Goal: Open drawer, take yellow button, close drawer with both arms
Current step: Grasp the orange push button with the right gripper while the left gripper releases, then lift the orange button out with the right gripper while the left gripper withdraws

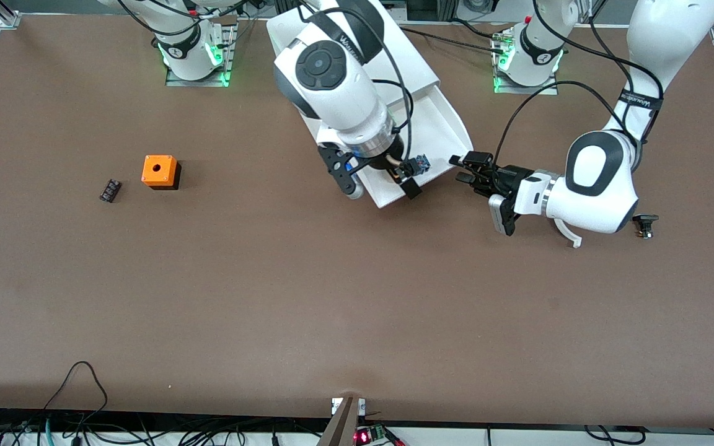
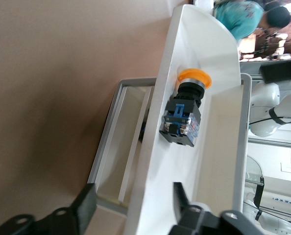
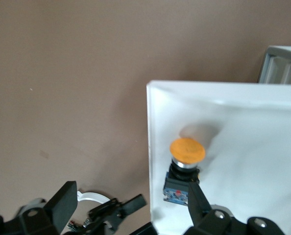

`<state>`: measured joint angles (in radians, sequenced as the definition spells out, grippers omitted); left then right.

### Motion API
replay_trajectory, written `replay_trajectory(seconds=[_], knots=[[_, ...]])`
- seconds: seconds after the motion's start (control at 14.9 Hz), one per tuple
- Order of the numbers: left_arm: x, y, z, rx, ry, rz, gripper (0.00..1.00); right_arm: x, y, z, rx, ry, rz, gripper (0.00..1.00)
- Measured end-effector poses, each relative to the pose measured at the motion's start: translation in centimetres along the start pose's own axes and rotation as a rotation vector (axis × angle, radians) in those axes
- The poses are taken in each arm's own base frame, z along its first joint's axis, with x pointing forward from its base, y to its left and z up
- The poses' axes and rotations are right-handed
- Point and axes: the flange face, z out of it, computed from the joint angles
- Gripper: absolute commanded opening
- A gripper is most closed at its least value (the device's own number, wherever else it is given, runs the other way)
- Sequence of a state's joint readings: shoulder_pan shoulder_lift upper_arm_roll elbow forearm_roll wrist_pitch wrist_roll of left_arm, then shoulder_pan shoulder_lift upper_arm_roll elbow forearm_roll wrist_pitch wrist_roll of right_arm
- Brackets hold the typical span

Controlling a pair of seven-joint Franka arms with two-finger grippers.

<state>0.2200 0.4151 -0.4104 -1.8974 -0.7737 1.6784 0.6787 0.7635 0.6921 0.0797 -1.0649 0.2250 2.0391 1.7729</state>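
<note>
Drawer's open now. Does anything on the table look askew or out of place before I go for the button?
Nothing looks damaged or spilled. The button lies on its side in the open drawer. One small black part sits alone toward the left arm's end of the table.

**A robotics lab, set up for bench trials**

Two white arms [image 1: 344, 93] [image 1: 599, 179] are bolted to metal base plates [image 1: 196, 77] along one edge of a wide brown bench [image 1: 307, 297], green status lights glowing at their bases. Aluminium framing [image 1: 7, 15] stands at the bench corners. Loose black cables [image 1: 78, 396] trail along the edge nearest the front camera, next to a small electronics board [image 1: 366, 435] with a red light. Only a few test parts sit on the bench, among them an orange cube [image 1: 160, 171] and a white drawer unit [image 1: 419, 118]. The left wrist view takes in a person in a teal top [image 2: 241, 17] and more white robot hardware [image 2: 270, 117] in the room.
</note>
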Motion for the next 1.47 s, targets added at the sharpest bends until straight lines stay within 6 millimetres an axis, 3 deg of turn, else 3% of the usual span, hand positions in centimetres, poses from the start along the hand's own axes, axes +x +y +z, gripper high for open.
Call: replay_trajectory(seconds=[0.33,0.47,0.67,0.74,0.8,1.0,1.14,1.47], knots=[[0.8,3.9,-5.1,0.149,-0.112,-0.126,1.00,-3.8,2.0,4.2,-0.043,0.060,-0.038,1.00],[0.9,5.2,-7.2,0.226,-0.136,-0.179,1.00,-3.8,2.4,5.8,-0.061,0.073,-0.042,1.00],[1.2,7.1,-10.8,0.373,-0.119,-0.275,1.00,-3.2,2.4,6.7,-0.068,0.090,-0.042,0.99],[1.2,7.7,-12.1,0.428,-0.104,-0.292,1.00,-3.1,2.4,6.8,-0.070,0.093,-0.043,0.93],[1.2,8.3,-13.3,0.484,-0.092,-0.304,1.00,-3.1,2.4,6.9,-0.071,0.094,-0.043,0.81],[0.7,9.4,-16.0,0.678,-0.091,-0.313,1.00,-3.2,2.6,7.2,-0.075,0.117,-0.058,0.27],[0.7,10.5,-17.4,0.797,-0.090,-0.304,1.00,-3.3,2.7,7.3,-0.073,0.135,-0.072,0.00],[1.3,12.5,-18.4,1.052,-0.122,-0.283,1.00,-3.6,2.8,6.9,-0.085,0.140,-0.077,0.00]])
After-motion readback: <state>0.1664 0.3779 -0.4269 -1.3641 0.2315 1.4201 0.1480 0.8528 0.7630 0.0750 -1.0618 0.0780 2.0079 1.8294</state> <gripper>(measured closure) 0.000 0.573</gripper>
